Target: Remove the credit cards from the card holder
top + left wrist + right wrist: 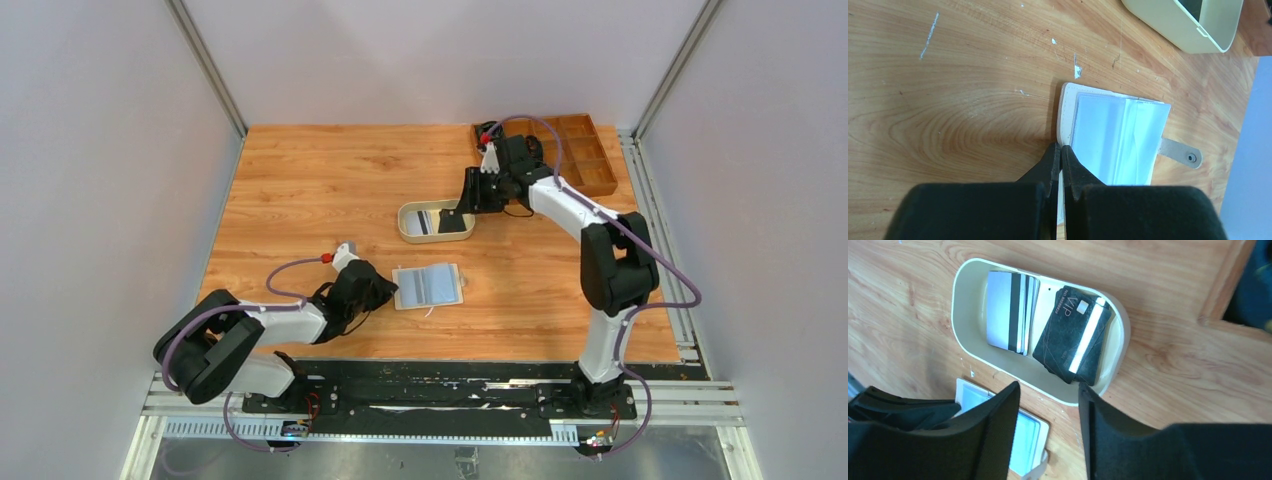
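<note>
The left gripper pinches the edge of the card holder, just below the middle of the frame, likely to keep it still. The right gripper hangs open over the tray, where the credit cards lie.

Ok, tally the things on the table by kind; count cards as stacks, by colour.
light card stack: 1
black card stack: 1
wallet: 1
oval tray: 1
wooden box: 1
total: 5
</note>
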